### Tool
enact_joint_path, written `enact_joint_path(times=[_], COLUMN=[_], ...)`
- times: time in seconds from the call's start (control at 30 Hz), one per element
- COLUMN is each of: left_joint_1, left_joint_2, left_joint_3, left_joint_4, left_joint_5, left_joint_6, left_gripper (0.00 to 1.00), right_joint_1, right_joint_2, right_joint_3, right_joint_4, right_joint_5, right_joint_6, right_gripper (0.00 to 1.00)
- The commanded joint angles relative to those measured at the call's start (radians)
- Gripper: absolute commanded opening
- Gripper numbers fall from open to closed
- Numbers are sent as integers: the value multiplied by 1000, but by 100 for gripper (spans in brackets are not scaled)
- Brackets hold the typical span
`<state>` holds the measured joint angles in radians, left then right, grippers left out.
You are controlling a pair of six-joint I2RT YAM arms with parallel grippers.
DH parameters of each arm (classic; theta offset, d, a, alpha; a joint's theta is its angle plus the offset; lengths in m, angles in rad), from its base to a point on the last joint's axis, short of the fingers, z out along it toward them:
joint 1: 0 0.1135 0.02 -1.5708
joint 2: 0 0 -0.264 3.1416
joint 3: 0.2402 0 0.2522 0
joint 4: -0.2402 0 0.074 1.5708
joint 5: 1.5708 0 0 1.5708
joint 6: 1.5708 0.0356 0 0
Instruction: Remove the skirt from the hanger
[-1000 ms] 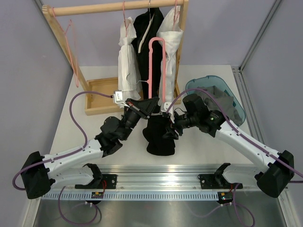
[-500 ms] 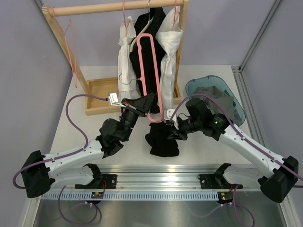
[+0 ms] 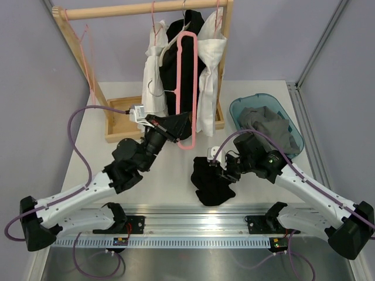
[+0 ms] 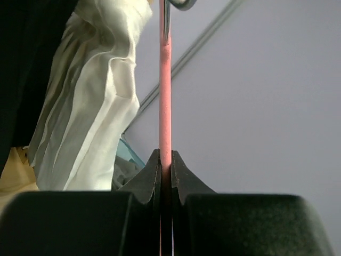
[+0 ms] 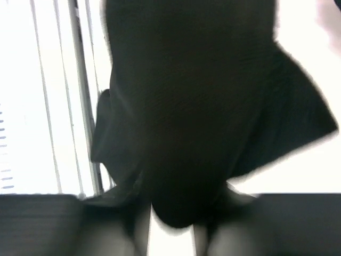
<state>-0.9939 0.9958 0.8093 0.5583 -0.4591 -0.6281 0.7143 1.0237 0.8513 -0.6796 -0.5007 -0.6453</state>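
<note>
Left fingers point(image 4: 152, 176) pinching pink hanger point(image 4: 165, 106), right fingers point(image 5: 277, 224) blurred, clamped on black skirt point(image 5: 202, 106) filling view

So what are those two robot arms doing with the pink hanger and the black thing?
They are taking a skirt off a hanger. The left gripper pinches the pink hanger and holds it up by the clothes rack. The right gripper grips the black skirt, which hangs over the table. The skirt is already off the hanger.
</note>
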Motion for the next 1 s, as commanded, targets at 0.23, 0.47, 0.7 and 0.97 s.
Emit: enact_joint_path(times=[0.23, 0.47, 0.7, 0.97], left_joint_1=[-15, -14, -14, 284], left_joint_2=[-420, -491, -283, -25], left_joint_3=[204, 388, 670, 886], left_joint_4=[-835, -1217, -1561, -1649], left_joint_5=[149, -191, -401, -97], left_joint_6=[194, 245, 238, 408], left_gripper=[0, 0, 0, 0], right_joint_1=[-24, -58, -90, -111], right_joint_2=[-22, -16, -13, -20], right_joint_3=[-29, -15, -6, -1], right_joint_4=[61, 68, 71, 77], right_joint_5=[85, 85, 77, 57], right_joint_6=[7, 27, 45, 73], right_gripper=[99, 100, 99, 99])
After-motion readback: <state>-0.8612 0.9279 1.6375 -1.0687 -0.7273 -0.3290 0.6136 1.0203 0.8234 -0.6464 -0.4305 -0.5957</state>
